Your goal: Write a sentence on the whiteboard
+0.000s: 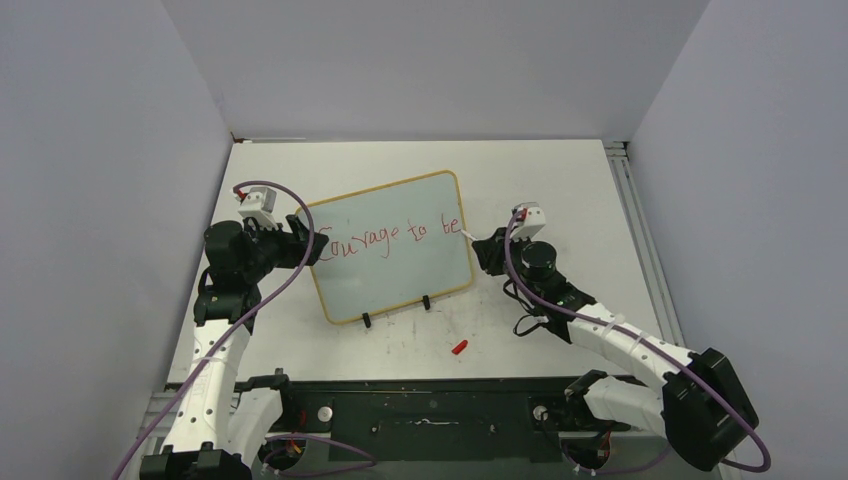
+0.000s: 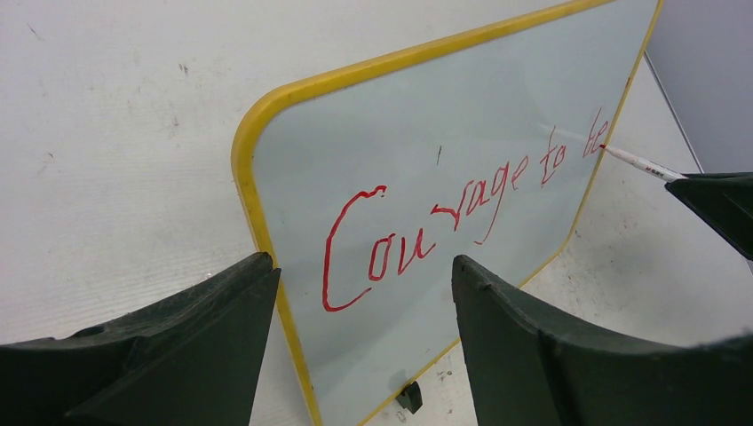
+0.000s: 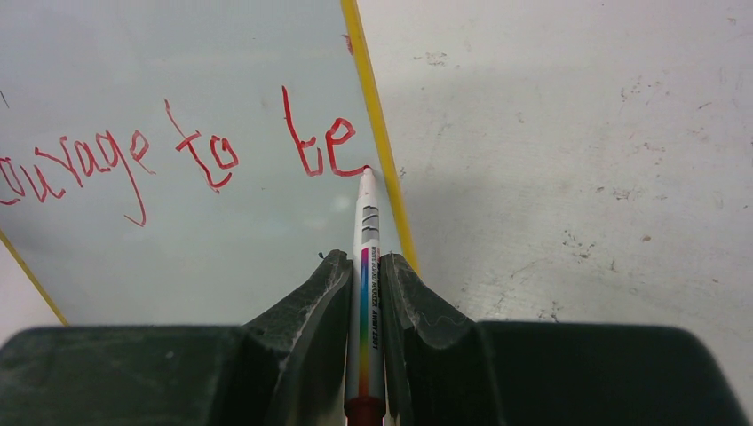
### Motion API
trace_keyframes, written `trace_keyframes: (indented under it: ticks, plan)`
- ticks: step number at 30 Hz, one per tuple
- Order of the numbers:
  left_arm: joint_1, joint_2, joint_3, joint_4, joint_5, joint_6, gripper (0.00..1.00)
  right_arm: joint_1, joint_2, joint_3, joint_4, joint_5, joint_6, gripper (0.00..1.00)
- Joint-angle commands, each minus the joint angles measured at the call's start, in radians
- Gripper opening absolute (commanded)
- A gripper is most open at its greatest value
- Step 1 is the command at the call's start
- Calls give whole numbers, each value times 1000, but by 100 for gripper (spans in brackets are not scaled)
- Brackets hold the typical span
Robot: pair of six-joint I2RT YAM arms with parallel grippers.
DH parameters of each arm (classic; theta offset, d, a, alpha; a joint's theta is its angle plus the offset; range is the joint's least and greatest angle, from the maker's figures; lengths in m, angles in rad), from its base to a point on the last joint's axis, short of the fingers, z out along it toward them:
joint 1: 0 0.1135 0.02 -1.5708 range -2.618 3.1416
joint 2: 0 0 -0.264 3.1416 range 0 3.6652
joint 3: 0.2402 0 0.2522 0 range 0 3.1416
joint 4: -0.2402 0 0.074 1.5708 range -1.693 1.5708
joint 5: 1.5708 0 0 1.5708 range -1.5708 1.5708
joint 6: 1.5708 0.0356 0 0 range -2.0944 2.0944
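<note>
The whiteboard (image 1: 400, 280) is standing on its two black feet near the middle of the table (image 1: 560, 190), turned slightly so that its right end is sitting farther back than its left. Red handwriting (image 1: 390, 237) is running across its upper half in one line, reading "Courage to be", with the "be" ending just beside the yellow frame at the right edge.

The red tip of a white marker (image 3: 367, 222) is touching the board at the tail of the last "e". The marker is carrying a rainbow stripe and a line of small black print along its barrel, too fine to read with certainty. The right fingers (image 3: 324, 293) are pinching the barrel tightly from both sides, and the right arm is reaching in from the right with its elbow bent low over the table and its wrist pointing left toward the board.

The left arm is rising along the left side and bending in, and the left fingers (image 2: 204, 328) are standing spread wide, straddling the board's left edge; whether they are touching the frame I cannot tell.

A small red piece (image 1: 459, 348) is lying on the table in front of the board, apart from it.
</note>
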State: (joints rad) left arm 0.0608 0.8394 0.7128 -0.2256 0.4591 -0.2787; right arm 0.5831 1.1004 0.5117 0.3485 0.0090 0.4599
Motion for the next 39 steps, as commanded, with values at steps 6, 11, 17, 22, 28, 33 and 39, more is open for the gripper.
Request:
trace_keyframes:
  ticks: [6,11,17,22,28,33,39]
  plan:
    - [12,-10,24,36,-2,-4,70,0,-84,20,13,-41,-14,5]
    - [21,0,28,30,-6,-8,70,3,-151,33,-30,-95,-28,5]
    - [33,11,30,27,-3,-13,70,20,-199,34,-75,-102,-33,5]
    - [38,21,30,25,2,-17,70,64,-204,19,-80,-85,-24,5]
    - [40,20,27,27,7,-18,70,211,-186,0,-60,-12,-10,5]
    - [39,20,24,26,9,-19,70,288,-155,-30,4,39,31,5]
    - [39,14,21,25,3,-16,70,382,-105,-45,77,103,49,5]
